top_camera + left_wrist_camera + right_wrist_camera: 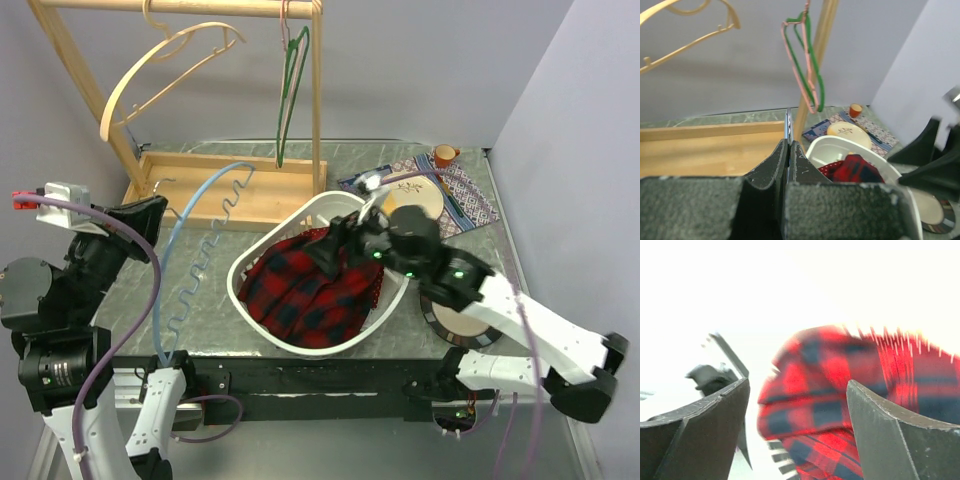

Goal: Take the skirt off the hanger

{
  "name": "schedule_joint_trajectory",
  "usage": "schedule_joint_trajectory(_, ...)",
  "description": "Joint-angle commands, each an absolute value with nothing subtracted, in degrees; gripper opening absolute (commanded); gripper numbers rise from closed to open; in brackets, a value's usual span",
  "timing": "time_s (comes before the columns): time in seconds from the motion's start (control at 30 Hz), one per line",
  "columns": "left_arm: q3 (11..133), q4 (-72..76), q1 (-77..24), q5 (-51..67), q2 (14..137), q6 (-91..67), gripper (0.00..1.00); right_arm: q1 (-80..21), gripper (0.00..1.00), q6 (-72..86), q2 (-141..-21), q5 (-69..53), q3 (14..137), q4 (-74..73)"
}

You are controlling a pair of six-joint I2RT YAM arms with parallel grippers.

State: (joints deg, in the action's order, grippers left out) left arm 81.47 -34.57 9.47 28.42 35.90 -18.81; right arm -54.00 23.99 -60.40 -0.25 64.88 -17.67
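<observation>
Skirt (pixel 310 295) fills white basin (pixel 305 205); wooden rack (pixel 190 180) behind.

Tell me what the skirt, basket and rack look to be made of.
Skirt: soft woven cloth, matte, in red and dark plaid; it lies in loose folds. The fibre cannot be told.
Basket: probably plastic; smooth white moulded wall with a rounded rim.
Rack: pale wood, seemingly bare or lightly finished; the grain shows in the left wrist view.

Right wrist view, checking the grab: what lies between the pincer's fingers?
The red plaid skirt, framed by the open right pincer, in the right wrist view.
</observation>
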Motion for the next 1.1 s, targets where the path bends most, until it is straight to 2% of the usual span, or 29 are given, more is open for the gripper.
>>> schedule_joint_trajectory(0.0, 81.65, -29.01, 9.4, 34.53, 34.81, -21.88, 0.01, -54.05, 0.87, 10.23, -58.19, -8.69, 72.94, -16.89)
schedule_joint_trajectory(0.13, 81.74, -28.13, 9.32, 40.25, 35.16, -23.81, 0.01, -55.8, 0.87, 0.54, -58.97, -10.2, 74.52, -8.01)
schedule_joint_trajectory(0.27, 80.95, -26.02, 9.32, 45.25, 35.59, -26.8, 0.01, -58.88, 0.87, -14.91, -65.19, -5.64, 83.47, -9.75)
schedule_joint_trajectory(0.4, 81.73, -26.8, 9.32, 46.49, 35.77, -27.16, 0.01, -63.0, 0.87, -30.01, -68.2, -3.96, 83.59, -5.47)
schedule_joint_trajectory(0.47, 82.79, -28.12, 9.32, 46.49, 36.03, -26.63, 0.01, -65.03, 0.87, -33.56, -69.42, -2.99, 83.06, -1.94)
schedule_joint_trajectory(0.8, 82.53, -32.34, 9.32, 51.24, 34.72, -23.91, 0.01, -69.87, 0.83, -44.03, -78.3, 0.45, 87.71, -2.2)
schedule_joint_trajectory(0.9, 81.74, -32.35, 9.4, 51.85, 33.58, -24.17, 0.01, -70.14, 0.78, -44.91, -80.15, 0.18, 88.24, -0.18)
schedule_joint_trajectory(1.03, 81.91, -32.61, 9.4, 51.94, 32.96, -24.08, 0.01, -70.58, 0.39, -45.88, -81.65, 0.26, 88.24, 3.25)
schedule_joint_trajectory(1.07, 82.09, -32.61, 9.32, 52.03, 32.87, -24.17, 0.01, -70.66, 0.36, -46.49, -81.91, 0.18, 88.33, 3.77)
